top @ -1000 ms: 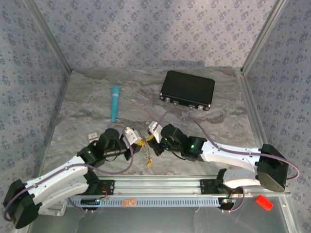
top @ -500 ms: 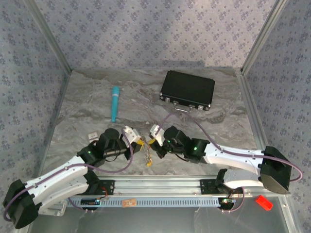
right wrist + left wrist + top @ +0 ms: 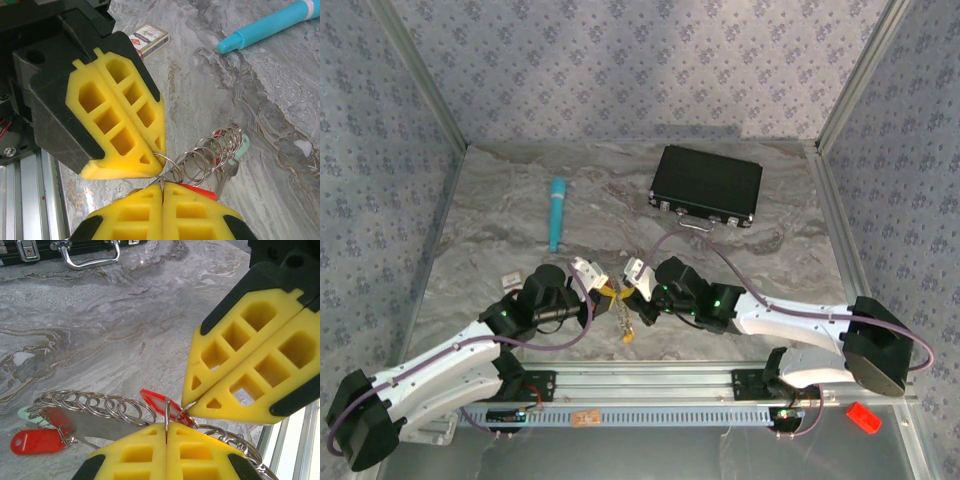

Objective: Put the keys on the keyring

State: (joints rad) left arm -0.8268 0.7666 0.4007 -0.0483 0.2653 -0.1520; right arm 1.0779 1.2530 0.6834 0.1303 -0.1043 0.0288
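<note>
My two grippers meet tip to tip near the table's front middle, left gripper (image 3: pixel 605 291) and right gripper (image 3: pixel 623 290). Under them hang the keys (image 3: pixel 625 325). In the left wrist view my left gripper (image 3: pixel 166 426) is shut on the thin wire of the keyring (image 3: pixel 166 410). Several small split rings (image 3: pixel 100 407) are strung along it. The right gripper (image 3: pixel 192 407) pinches a small ring by a red tag (image 3: pixel 156 401). Another red-tagged key (image 3: pixel 35 441) and a pale tag (image 3: pixel 26 413) lie left. In the right wrist view my right gripper (image 3: pixel 162 186) is shut on thin wire beside the red tag (image 3: pixel 200 191).
A black case (image 3: pixel 707 186) with a metal handle lies at the back right. A teal pen-like tube (image 3: pixel 557 213) lies at the back left, also seen as the teal tube (image 3: pixel 270 22). A small card box (image 3: pixel 148 37) sits left of the arms. The aluminium rail (image 3: pixel 650 380) borders the front.
The right gripper has shifted only slightly. Both stay shut at the ring, and the hanging keys have barely moved.
</note>
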